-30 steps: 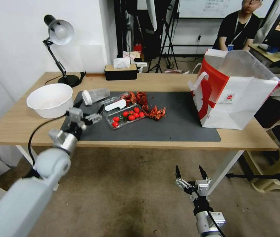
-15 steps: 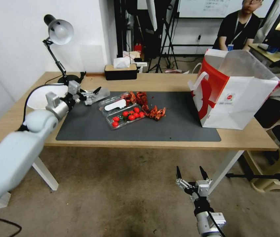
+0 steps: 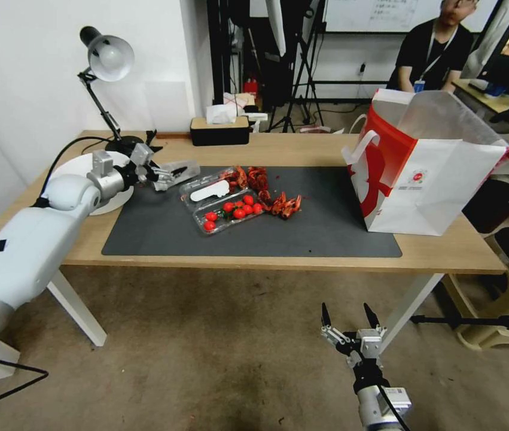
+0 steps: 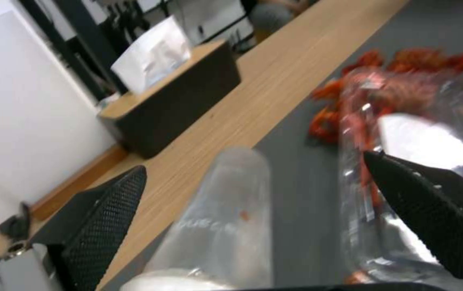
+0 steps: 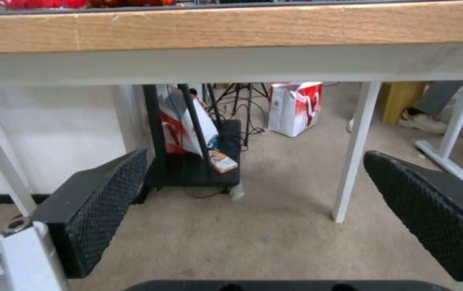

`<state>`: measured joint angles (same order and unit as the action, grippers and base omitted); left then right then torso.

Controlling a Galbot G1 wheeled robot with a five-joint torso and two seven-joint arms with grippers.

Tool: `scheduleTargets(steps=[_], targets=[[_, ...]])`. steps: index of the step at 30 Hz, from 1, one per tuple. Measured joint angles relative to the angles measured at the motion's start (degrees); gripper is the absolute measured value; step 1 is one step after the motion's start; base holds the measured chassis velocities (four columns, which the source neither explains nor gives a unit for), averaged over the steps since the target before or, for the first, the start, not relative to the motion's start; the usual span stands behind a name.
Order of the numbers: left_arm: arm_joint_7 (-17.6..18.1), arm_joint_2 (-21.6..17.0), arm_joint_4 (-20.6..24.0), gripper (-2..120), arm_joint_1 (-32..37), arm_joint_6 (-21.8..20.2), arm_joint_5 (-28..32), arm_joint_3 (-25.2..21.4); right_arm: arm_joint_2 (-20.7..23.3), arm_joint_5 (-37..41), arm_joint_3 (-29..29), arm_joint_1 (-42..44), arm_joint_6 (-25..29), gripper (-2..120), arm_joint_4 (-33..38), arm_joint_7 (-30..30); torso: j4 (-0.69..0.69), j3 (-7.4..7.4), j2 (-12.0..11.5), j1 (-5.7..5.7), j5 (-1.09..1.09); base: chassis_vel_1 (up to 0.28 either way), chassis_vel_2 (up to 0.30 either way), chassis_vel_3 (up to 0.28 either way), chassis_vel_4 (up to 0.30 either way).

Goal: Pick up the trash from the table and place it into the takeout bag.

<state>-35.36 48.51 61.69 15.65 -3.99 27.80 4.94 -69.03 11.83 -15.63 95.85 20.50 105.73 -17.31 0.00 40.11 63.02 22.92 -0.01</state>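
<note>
at the ten o'clock corner of the dark mat (image 3: 254, 233) on the bench (image 3: 302, 149), the clear plastic cup (image 3: 176, 172) lies on its side, its white lid end toward the large white bowl (image 3: 72, 167). the left hand (image 3: 157, 174) sits spread wide around the cup's lid end, one finger (image 4: 105, 210) on each side and neither seen touching it in the left wrist view. the cup looks light, thin-walled and slick, so it would likely dent or squirt out under a hard squeeze; the stiffer rim by the lid seems the better place to take hold. faint embossed lettering runs across its wall, too soft to read. just at its three o'clock lies the clamshell of cherry tomatoes (image 3: 230, 212), with red scraps (image 3: 281, 205) beyond. the takeout bag (image 3: 427, 173) stands open at the bench's three o'clock end, well apart, a small red round logo on its front, the print beneath unreadable. the right hand (image 3: 350, 316) hangs released below the bench edge at six o'clock.
</note>
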Motion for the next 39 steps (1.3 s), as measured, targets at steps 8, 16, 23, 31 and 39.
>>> scheduleTargets(steps=[8,16,23,31,39], targets=[[2.6,-0.22,-1.62,100,-3.44,-3.9,-6.85,2.23,0.15,0.07,-0.27,0.17,0.48,100,-0.33,-0.06,0.0,0.0,0.0,0.0,0.0,0.0,0.0,0.0,0.0],[-1.69,-1.81,-1.85,100,-7.27,-9.05,-8.9,5.44,0.05,0.08,0.06,0.04,0.56,100,-0.57,-0.12,0.0,0.0,0.0,0.0,0.01,0.0,0.0,0.0,0.0],[-5.58,-0.94,-6.73,100,-11.51,-9.53,-10.22,8.81,0.04,0.04,0.18,-0.14,0.57,100,-0.64,-0.14,-0.01,0.0,0.0,0.0,0.0,0.0,0.0,0.0,0.0],[-7.75,-0.65,-9.4,100,-13.57,-8.85,-11.9,11.24,0.09,-0.03,0.19,-0.03,0.52,100,-0.67,-0.21,0.01,0.0,0.0,0.0,0.0,0.0,0.0,0.0,0.0],[-10.77,-0.21,-11.31,100,-15.16,-8.74,-13.15,13.55,0.0,-0.17,0.31,-0.02,0.51,100,-0.76,-0.27,0.01,-0.01,0.0,-0.01,0.01,0.0,0.0,0.0,0.0]])
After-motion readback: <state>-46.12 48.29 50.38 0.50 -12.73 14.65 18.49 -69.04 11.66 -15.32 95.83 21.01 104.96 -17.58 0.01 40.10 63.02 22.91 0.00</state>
